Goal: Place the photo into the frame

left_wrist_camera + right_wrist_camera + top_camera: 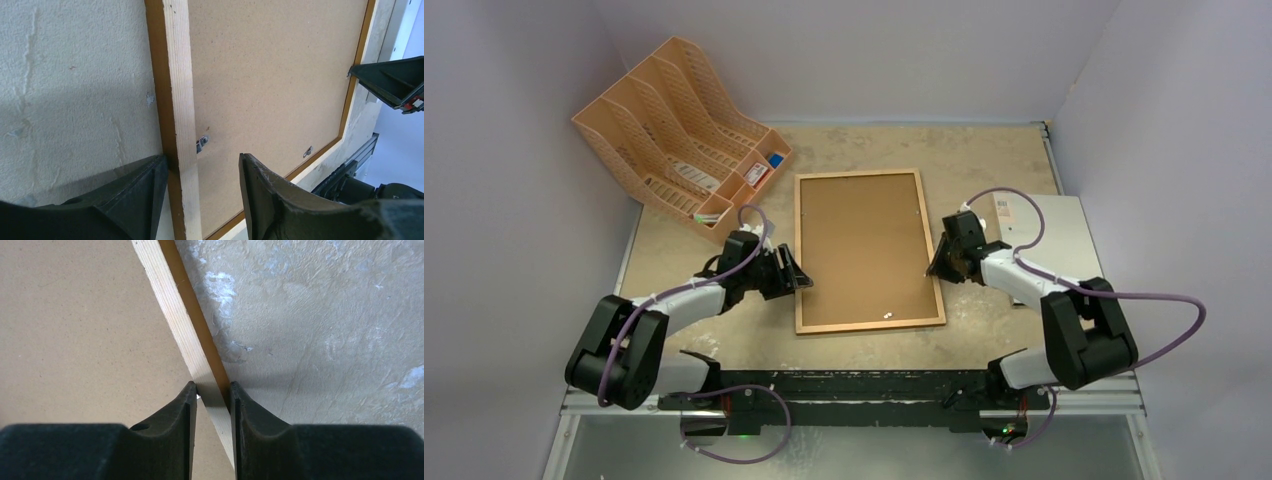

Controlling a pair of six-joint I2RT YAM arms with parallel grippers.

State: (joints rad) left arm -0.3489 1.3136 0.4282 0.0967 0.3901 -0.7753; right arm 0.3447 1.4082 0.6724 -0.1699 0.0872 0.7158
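Observation:
The frame (859, 175) lies flat in the middle of the table with its back up. A brown fibreboard panel (864, 245) fills it. My left gripper (796, 277) is open and straddles the left rail (177, 75). Its outer finger (145, 185) rests against the rail's outside, while the inner finger hangs apart over the panel (270, 75). Across the frame, my right gripper (936, 265) has its two fingertips pressed on either side of the right rail (170, 295). In its wrist view that gripper (212, 386) pinches the pale wood strip. The photo is out of view.
An orange-tan file rack (674, 120) stands at the back left. A pale sheet with a small sticker (1049, 225) lies at the right under my right arm. Small metal tabs (201, 144) sit on the frame's back. Walls close in on the left, back and right.

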